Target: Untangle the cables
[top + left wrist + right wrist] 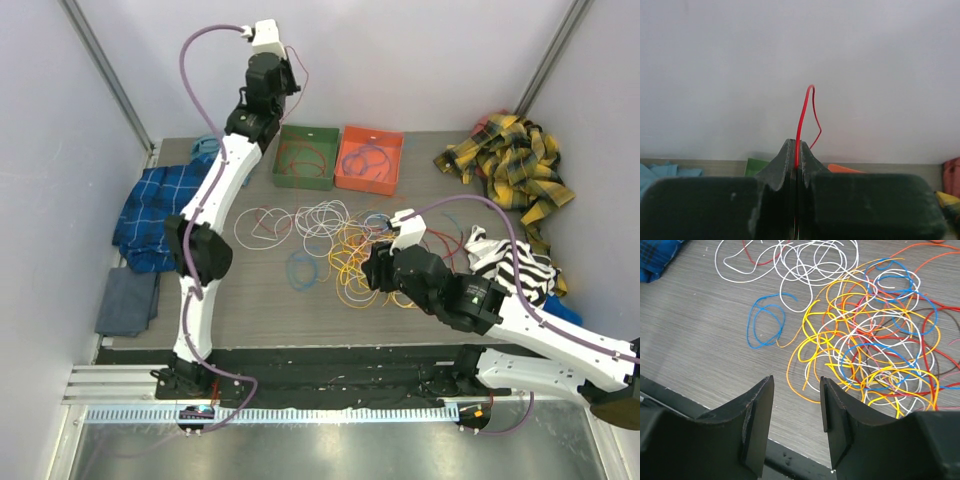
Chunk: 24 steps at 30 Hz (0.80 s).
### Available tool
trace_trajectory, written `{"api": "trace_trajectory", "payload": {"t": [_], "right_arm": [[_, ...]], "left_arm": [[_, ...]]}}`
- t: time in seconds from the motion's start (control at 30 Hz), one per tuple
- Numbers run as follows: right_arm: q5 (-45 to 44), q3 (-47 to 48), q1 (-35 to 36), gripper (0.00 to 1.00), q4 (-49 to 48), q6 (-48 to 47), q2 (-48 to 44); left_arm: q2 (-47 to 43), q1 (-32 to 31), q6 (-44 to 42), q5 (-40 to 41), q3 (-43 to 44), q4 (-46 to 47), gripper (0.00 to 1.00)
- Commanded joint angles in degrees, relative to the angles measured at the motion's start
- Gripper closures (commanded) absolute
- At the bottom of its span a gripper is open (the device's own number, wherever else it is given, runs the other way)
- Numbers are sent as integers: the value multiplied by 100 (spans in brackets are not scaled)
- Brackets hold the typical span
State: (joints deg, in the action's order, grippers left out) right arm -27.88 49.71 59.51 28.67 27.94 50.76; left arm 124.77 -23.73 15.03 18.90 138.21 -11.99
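Right gripper (796, 380) hangs with fingers apart beside the tangled heap of thin yellow, orange, white and blue cables (865, 350) on the grey wood-grain table (700, 340), likely lining up a pick, while left gripper (796, 144), held high, pinches one thin red wire (802, 117), probably to draw it free.

Bare table (255, 300) lies open left of the tangled cables (350, 255).

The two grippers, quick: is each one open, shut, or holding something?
Left gripper: shut on a red cable.
Right gripper: open, holding nothing, by the tangled cables.
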Motion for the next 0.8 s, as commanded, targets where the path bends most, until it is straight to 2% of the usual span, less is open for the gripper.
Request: {"api": "trace_trajectory", "payload": {"t": [0.0, 0.2, 0.23, 0.27, 0.37, 0.47, 0.57, 0.6, 0.63, 0.7, 0.73, 0.77], "right_arm": [[-367, 152, 9, 50, -63, -157, -5], [-455, 240, -9, 51, -72, -342, 424], [-438, 249, -9, 51, -80, -351, 478], [-429, 258, -35, 51, -98, -351, 539], [-359, 276, -70, 51, -151, -360, 698], [-323, 267, -97, 51, -212, -360, 768], [-297, 293, -123, 51, -274, -360, 786], [-288, 293, -132, 51, -291, -360, 786], [-280, 302, -132, 51, -317, -351, 769], [-271, 293, -132, 51, -370, -325, 725], [-236, 276, -132, 51, -379, -316, 716], [-218, 258, -132, 51, -397, -272, 655]], "left_arm": [[827, 166, 298, -263, 311, 461, 100], [1567, 237, 396, -562, 329, 399, 100], [1751, 246, 413, -597, 347, 356, 98], [1822, 254, 422, -606, 390, 338, 81], [1972, 307, 536, -694, 391, 250, 41], [1841, 316, 510, -694, 286, 258, 25], [1368, 298, 493, -581, -153, 337, 16], [1166, 290, 501, -528, -528, 390, 7], [955, 290, 493, -449, -828, 477, 2], [243, 272, 519, -247, -1434, 740, 1], [6, 263, 597, -202, -2151, 811, 0], [-266, 263, 641, -132, -2489, 908, 0]]}}
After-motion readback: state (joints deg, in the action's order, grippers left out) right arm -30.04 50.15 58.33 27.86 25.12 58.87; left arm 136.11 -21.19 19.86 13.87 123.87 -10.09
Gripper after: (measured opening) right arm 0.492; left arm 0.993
